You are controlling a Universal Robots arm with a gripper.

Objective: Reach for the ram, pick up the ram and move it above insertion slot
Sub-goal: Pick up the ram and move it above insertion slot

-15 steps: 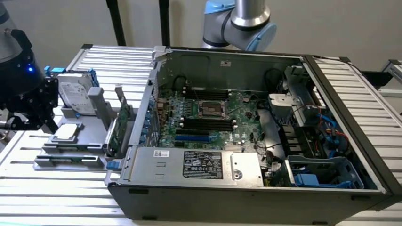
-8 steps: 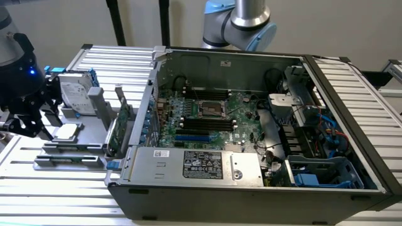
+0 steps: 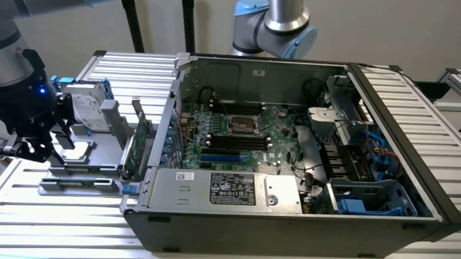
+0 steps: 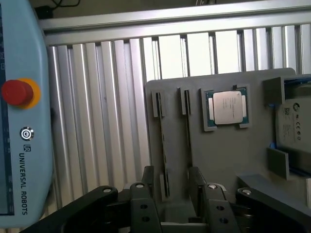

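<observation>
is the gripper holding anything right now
No, the gripper hangs open over the gray tray with nothing clamped in it.

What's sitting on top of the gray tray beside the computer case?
A processor chip, two thin ram sticks on edge, a hard drive and a green card. The end effector hides part of the tray's left edge.

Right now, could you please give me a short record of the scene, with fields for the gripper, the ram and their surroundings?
gripper: fingers open, holding nothing, above the grey fixture
ram: edge-on in a fixture slot, one end between the fingers
also on fixture: processor, hard drive
computer case: open, motherboard exposed
</observation>
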